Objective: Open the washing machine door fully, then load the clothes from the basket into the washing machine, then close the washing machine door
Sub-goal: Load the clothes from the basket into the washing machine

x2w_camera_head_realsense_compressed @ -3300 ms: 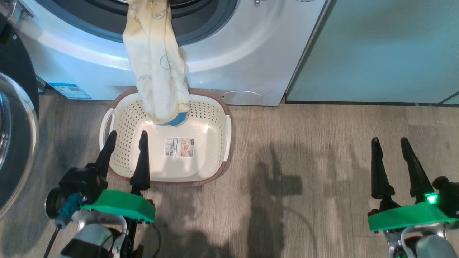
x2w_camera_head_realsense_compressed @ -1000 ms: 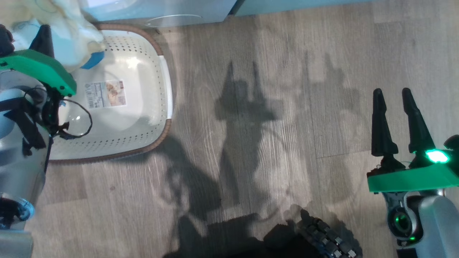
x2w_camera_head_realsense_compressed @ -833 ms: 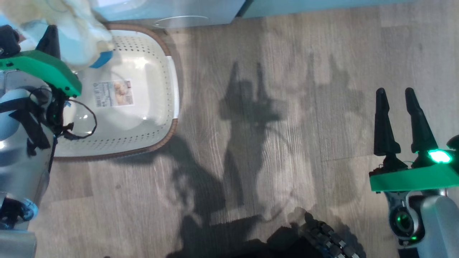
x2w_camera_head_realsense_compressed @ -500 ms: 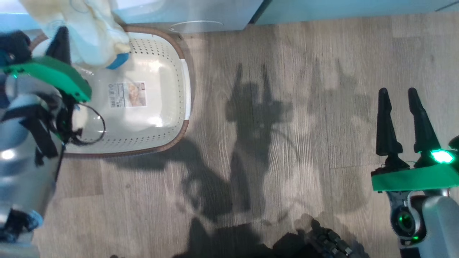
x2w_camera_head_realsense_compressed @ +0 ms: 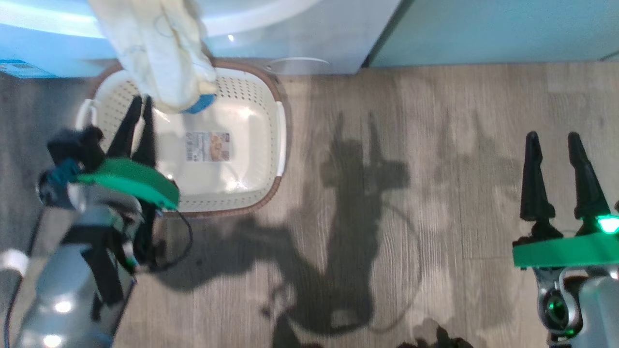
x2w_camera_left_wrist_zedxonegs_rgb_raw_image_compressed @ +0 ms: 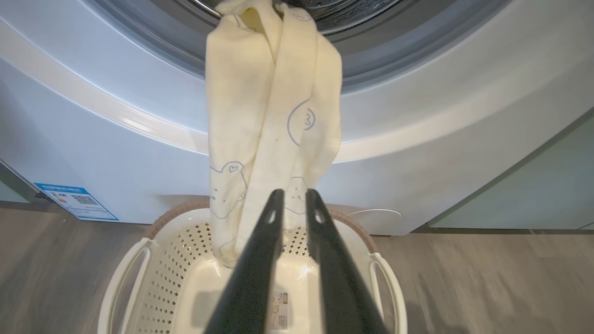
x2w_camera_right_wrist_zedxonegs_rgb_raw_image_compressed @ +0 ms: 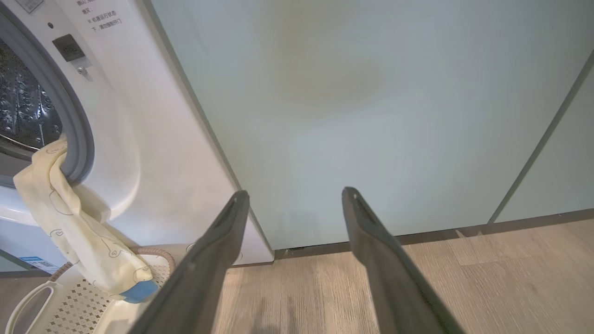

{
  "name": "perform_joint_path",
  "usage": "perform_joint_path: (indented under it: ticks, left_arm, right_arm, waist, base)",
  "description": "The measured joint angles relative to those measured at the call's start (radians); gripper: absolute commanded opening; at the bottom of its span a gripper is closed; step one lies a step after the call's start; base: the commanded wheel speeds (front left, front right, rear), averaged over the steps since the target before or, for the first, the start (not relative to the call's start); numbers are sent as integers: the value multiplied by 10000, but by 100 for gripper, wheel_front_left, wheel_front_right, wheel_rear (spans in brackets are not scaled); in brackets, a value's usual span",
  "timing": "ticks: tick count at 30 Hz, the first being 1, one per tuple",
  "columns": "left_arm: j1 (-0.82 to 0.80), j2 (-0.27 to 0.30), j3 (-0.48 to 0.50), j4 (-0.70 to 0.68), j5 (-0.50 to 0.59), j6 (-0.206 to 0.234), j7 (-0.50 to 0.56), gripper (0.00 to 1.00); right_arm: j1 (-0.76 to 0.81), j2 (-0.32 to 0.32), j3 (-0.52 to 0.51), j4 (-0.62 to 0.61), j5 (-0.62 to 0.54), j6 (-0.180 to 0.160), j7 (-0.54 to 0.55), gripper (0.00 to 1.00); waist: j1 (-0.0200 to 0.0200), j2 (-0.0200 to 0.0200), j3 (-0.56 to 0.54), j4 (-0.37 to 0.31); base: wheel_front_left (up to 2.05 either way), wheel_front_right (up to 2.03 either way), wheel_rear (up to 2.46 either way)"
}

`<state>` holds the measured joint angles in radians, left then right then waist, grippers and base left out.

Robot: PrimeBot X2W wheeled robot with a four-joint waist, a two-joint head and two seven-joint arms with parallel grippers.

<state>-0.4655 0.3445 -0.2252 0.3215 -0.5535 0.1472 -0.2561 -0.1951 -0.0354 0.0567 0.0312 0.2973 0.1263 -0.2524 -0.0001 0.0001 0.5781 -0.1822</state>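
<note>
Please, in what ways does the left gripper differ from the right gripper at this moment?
The left gripper is only slightly open, with a thin gap; the right gripper stands wide open. The left gripper hangs over the basket, pointing at the hanging clothes; the right gripper is over the wooden floor, facing a teal cabinet. Both are empty.

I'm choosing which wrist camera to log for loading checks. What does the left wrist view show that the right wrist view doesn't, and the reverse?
Left wrist view, not the right: the left gripper, its fingers a narrow gap apart, and the label on the bottom of the basket. Right wrist view, not the left: the right gripper, wide open, a blue trim, and a dark latch slot. Both: the clothes hanging from the washer down to the basket, the cabinet and the floor.
</note>
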Motion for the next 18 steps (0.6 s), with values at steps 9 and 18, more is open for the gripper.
perform_joint_path:
  ticks: [9, 18]
  left_arm:
    - [1906, -305, 25, -2197, 332, 742, -4, 100]
    - [3243, -385, -86, -3152, 389, 1020, 6, 100]
  right_arm:
    - [388, 0, -174, 90, -445, 0, 0, 100]
    - [1249, 0, -182, 234, -692, 0, 0, 100]
  waist:
    - [0, 0, -1001, 516]
    - [-1, 0, -2342, 895]
  base:
    - [0, 0, 0]
    - [0, 0, 0]
